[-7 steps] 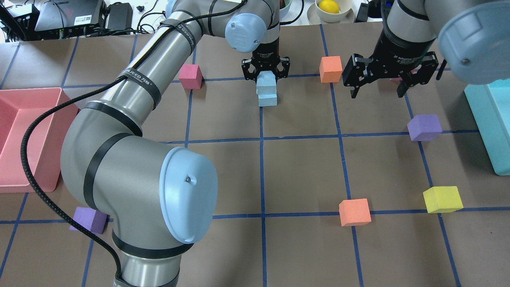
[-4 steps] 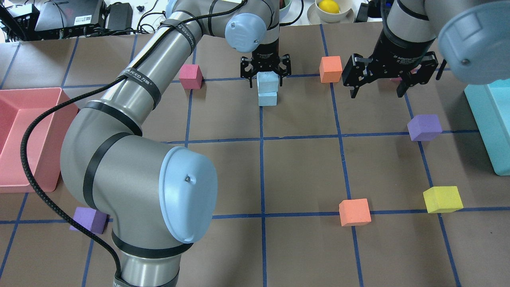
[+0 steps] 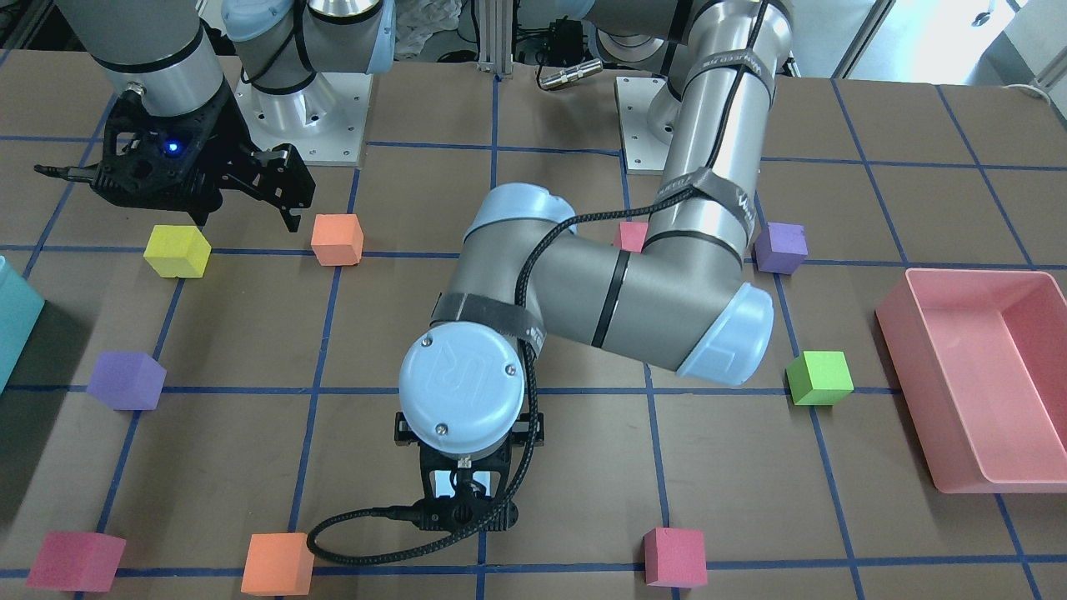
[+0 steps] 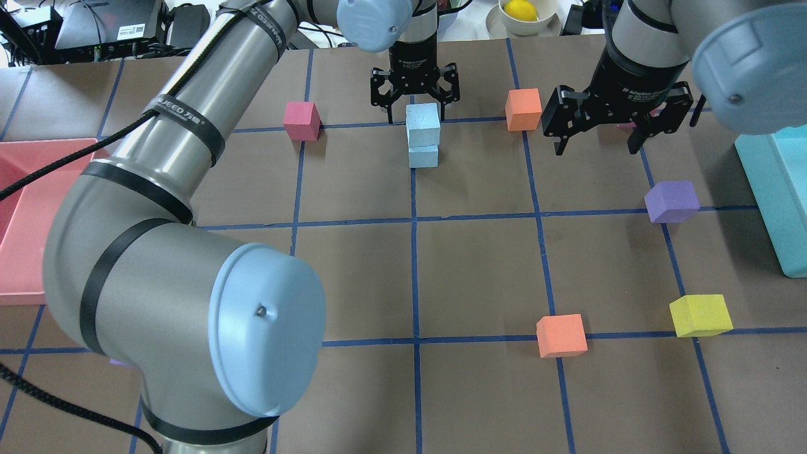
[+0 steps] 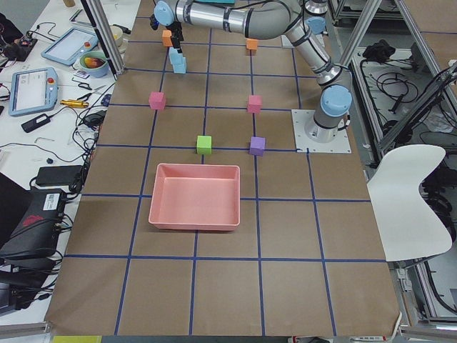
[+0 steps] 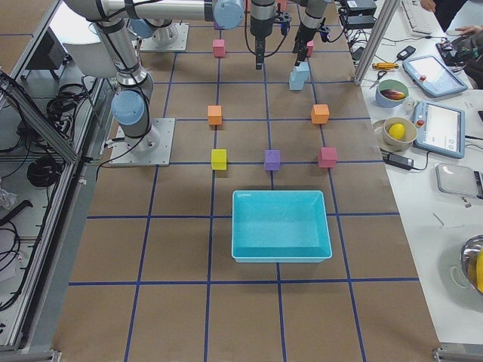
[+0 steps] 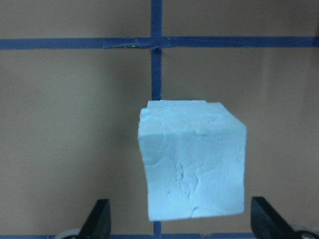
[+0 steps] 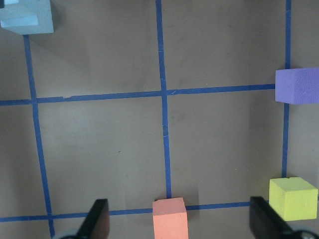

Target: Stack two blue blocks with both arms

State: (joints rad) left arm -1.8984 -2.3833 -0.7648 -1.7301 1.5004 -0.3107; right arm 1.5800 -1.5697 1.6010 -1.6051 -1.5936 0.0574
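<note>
In the overhead view the two blue blocks stand stacked on the table (image 4: 479, 271), at 12 o'clock from its central tape crossing, with the upper blue block (image 4: 422, 123) resting on the lower blue block (image 4: 423, 157). The left gripper (image 4: 413, 108) hangs above the stack, its fingers spread and clear of the foam. A pink cube (image 4: 301, 120) lies at the stack's 9 o'clock and an orange cube (image 4: 523, 108) at its 3 o'clock. Beyond that cube the right gripper (image 4: 595, 144) hovers with its fingers wide apart and nothing between them. In the front-facing view the left arm's wrist covers the stack, and the right gripper shows its blue light at 10 o'clock. Both side views show the pale stack at the table's far end, under the left gripper. The left wrist camera looks down on the upper block, with both fingertips well apart from it at 7 and 5 o'clock. The right wrist camera sees a second orange cube on the table between its spread fingertips, at 6 o'clock, a yellow cube (image 8: 293, 198) at 4 and a purple cube (image 8: 298, 84) at 2.
</note>
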